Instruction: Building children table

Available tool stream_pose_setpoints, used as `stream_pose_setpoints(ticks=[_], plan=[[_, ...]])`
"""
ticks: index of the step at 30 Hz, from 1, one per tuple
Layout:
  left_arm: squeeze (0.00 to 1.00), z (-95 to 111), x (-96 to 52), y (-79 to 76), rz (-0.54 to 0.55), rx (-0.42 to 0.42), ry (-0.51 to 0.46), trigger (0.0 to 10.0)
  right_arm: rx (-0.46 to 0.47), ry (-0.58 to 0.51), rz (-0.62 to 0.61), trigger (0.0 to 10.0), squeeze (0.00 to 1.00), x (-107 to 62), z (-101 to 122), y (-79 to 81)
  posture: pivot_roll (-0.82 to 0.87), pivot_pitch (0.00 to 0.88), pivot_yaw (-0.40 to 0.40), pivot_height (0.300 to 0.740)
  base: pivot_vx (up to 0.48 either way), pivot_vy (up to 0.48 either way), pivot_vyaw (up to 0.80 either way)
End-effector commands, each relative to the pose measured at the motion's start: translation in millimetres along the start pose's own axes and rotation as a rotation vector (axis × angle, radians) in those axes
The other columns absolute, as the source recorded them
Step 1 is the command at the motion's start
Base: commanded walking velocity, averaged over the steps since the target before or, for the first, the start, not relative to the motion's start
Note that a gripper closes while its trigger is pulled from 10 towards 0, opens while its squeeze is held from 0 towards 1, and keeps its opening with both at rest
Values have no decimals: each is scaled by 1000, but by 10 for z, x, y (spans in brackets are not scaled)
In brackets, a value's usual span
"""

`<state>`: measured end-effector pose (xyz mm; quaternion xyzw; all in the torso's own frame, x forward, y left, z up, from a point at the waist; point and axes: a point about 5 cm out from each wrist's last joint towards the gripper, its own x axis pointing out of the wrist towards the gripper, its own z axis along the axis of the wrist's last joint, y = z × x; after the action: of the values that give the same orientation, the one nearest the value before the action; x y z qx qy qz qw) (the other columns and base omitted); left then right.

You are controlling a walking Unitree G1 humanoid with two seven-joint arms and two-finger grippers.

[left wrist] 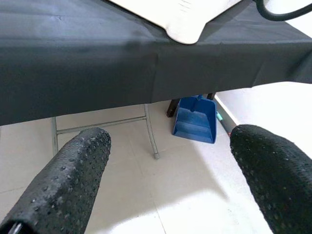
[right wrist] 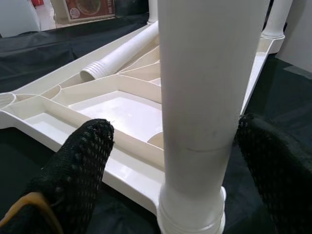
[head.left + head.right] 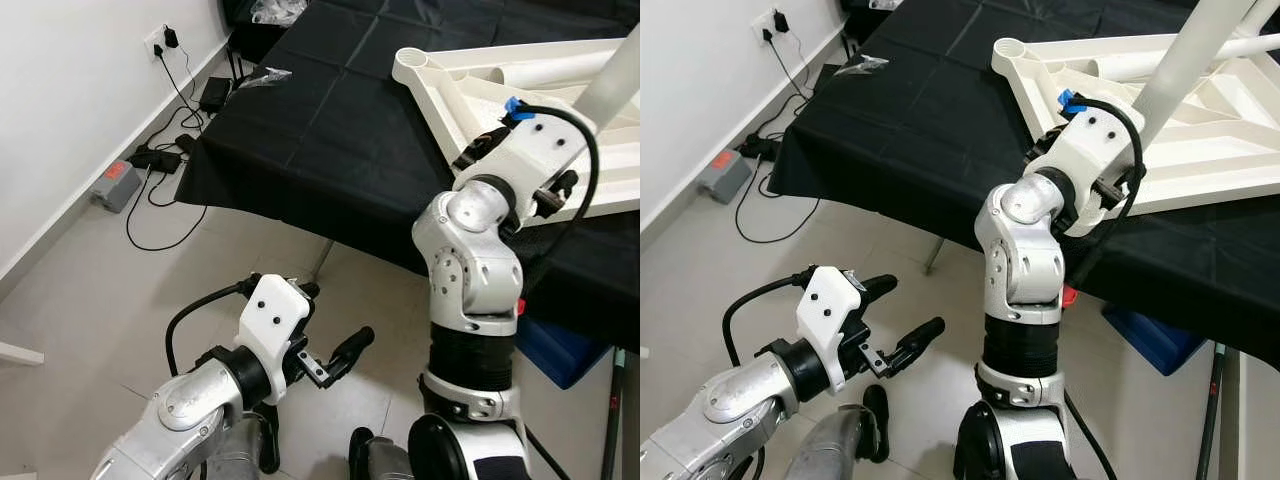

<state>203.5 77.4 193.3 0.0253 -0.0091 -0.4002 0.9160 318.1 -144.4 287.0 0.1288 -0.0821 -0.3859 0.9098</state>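
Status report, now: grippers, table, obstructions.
Right gripper open around upright leg standing in upturned white tabletop. Left gripper open, idle over floor. Loose leg lying on tabletop.

Upturned cream-white moulded plastic tabletop [image 2: 112, 109]: smooth, slight sheen, ribbed underside. On it stands an upright white plastic tube leg [image 2: 209, 83], smooth, satin, faint scuffs; a loose ribbed-end white plastic leg [image 2: 124, 53] lies on the tabletop too. Under the tabletop a matt black cloth table cover [image 3: 330, 130], creased in fold lines. Right gripper [image 2: 195, 161] fingers [image 2: 80, 165] are black, rough, dimpled rubber, either side of the upright leg. Left gripper [image 1: 168, 170] fingers [image 1: 68, 180] same pebbled matt black. Below the cover, blue glossy plastic dustpan [image 1: 196, 119], thin grey metal frame [image 1: 146, 124], pale smooth floor tiles [image 3: 120, 290].
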Motion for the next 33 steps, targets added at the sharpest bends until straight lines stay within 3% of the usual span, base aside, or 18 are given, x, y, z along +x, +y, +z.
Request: stream_pose_setpoints(ticks=[1,17,24,26,28,32,33], plan=[[0,-35,-6,-19,-8,-10,13,10000,-31,71,-10,10000,0,-76,-213,-74,184,316,-31,740,0,0,0],[0,-31,7,-17,-8,-12,7,10000,-112,49,26,10000,0,-75,-298,-353,177,323,-29,740,0,0,0],[0,-28,7,-13,-8,-11,6,10000,-113,49,59,10000,0,-79,-301,-398,174,324,-30,740,0,0,0],[0,-26,7,-10,-7,-8,6,10000,-96,55,105,10000,0,-85,-306,-403,174,324,-30,740,0,0,0],[0,-28,2,-2,-7,-8,7,10000,-92,69,241,10000,0,-119,-359,-477,170,322,-24,740,0,0,0],[0,-31,0,0,-7,-9,8,10000,-97,75,289,10000,0,-133,-379,-509,170,322,-24,740,0,0,0],[0,-35,-3,-2,-7,-11,8,10000,-102,93,383,10000,0,-143,-427,-592,164,314,-23,740,0,0,0]])
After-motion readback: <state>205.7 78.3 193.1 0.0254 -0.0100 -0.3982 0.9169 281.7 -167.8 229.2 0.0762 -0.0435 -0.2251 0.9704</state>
